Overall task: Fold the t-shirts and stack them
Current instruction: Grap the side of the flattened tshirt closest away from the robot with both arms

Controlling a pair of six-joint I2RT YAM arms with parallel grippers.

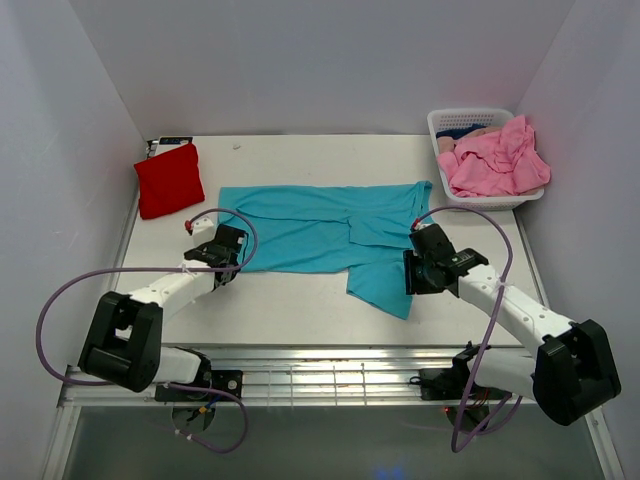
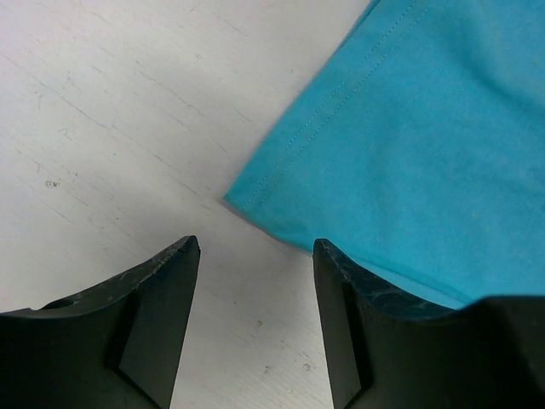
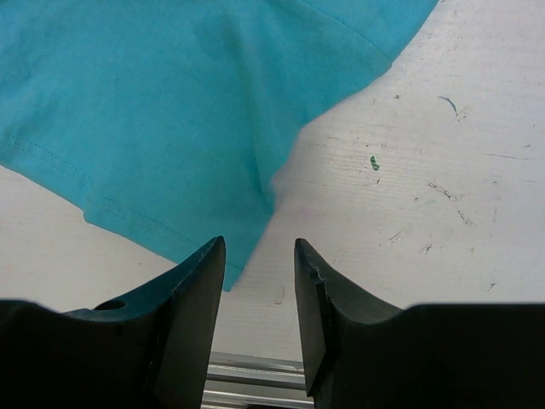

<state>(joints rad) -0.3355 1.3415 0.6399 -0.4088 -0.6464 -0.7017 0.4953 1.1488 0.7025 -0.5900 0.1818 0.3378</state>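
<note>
We note teal t-shirt spread at worktop ctr. Left tool released, at shirt's 8 o'clock corner; right tool released, at 4 o'clock.

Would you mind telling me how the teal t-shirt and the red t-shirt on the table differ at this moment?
The teal t-shirt lies spread wide and only partly folded; the red t-shirt is folded into a compact block. The teal t-shirt sits mid-table, the red t-shirt at the far left corner. Both are plain-coloured and rest on the table.
</note>
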